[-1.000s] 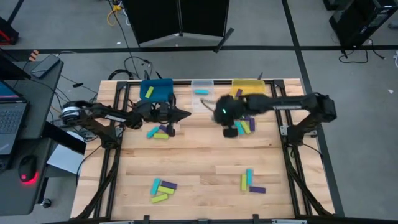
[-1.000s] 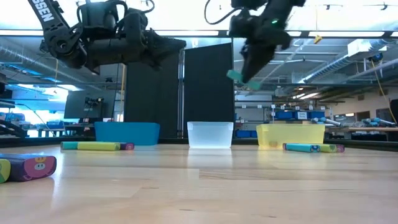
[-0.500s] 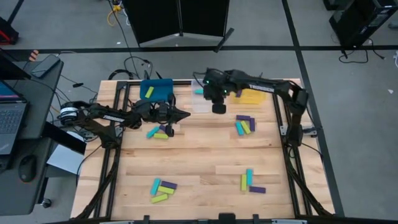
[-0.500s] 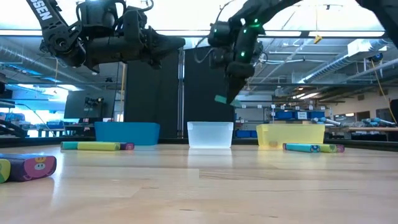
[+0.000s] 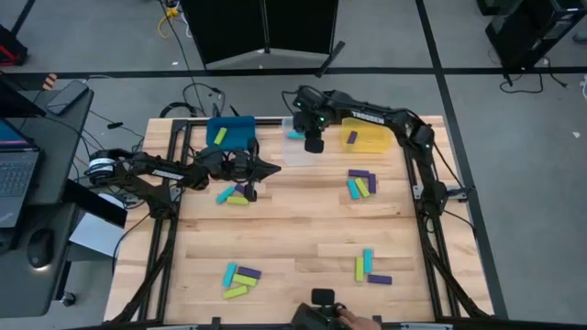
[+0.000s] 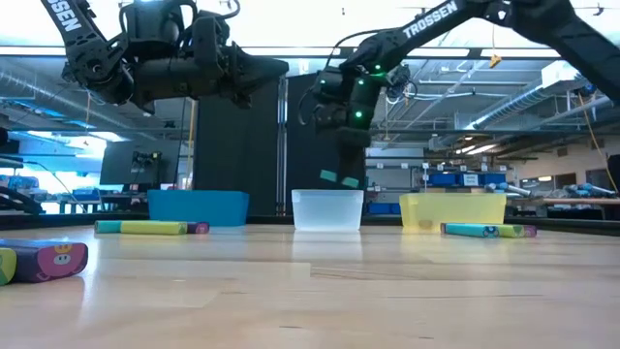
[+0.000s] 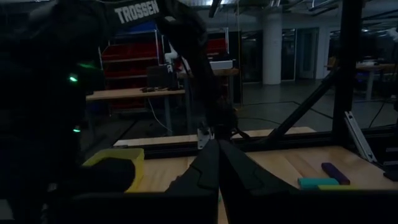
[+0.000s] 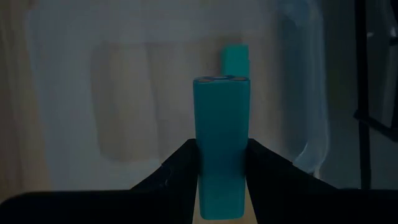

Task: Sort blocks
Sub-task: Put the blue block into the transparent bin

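Observation:
My right gripper (image 5: 314, 143) hangs over the clear bin (image 5: 298, 130) at the table's far edge, shut on a cyan block (image 8: 221, 124) that pokes out below it (image 6: 339, 178). Another cyan block (image 8: 235, 59) lies on the floor of that bin. My left gripper (image 5: 271, 168) hovers shut and holds nothing, above the table near a small cluster of blocks (image 5: 236, 194). More lime, cyan and purple blocks lie in clusters at the right (image 5: 359, 184), the near left (image 5: 238, 278) and the near right (image 5: 370, 268). My right gripper pinches the cyan block between its two fingers by its two long sides (image 8: 205, 155), near the end toward the wrist. The fingers point steeply down and run along the block. The block sticks out past the fingertips, lifted clear above the clear bin.
A blue bin (image 5: 229, 131) with a lime block in it stands left of the clear bin. A yellow bin (image 5: 365, 137) with a purple block stands to its right. The dark table frame rail runs just behind the bins. Bare wood lies in the table's middle.
My right gripper has carried the cyan block from above the right-hand cluster toward the table's far edge and leftward, sinking a little, until it hangs over the clear bin. The block has stayed in the fingers.

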`<action>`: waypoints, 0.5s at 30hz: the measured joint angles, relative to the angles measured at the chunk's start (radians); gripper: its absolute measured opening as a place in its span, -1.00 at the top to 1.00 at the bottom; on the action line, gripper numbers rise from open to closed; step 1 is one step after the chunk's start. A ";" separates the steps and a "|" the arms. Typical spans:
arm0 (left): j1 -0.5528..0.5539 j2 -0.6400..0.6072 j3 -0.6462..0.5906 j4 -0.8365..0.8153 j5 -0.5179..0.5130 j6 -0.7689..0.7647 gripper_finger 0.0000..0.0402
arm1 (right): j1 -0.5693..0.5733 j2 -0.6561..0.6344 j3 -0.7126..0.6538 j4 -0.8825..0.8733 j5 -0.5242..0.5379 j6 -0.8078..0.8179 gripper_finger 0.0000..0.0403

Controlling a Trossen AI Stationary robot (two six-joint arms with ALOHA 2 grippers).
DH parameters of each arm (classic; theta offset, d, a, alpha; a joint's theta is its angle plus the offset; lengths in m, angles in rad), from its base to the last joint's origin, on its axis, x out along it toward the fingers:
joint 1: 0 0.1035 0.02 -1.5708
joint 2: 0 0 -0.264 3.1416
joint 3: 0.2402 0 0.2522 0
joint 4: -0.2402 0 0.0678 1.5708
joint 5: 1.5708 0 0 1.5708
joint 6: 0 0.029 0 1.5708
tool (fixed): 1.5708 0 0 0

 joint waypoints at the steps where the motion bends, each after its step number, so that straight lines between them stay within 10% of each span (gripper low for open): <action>1: 0.000 0.000 0.000 -0.005 -0.005 0.002 0.95 | 0.000 0.015 0.024 -0.004 -0.009 0.000 0.41; 15: 0.000 0.000 0.000 -0.007 -0.011 0.025 0.95 | -0.016 0.220 0.206 -0.114 -0.044 0.004 0.41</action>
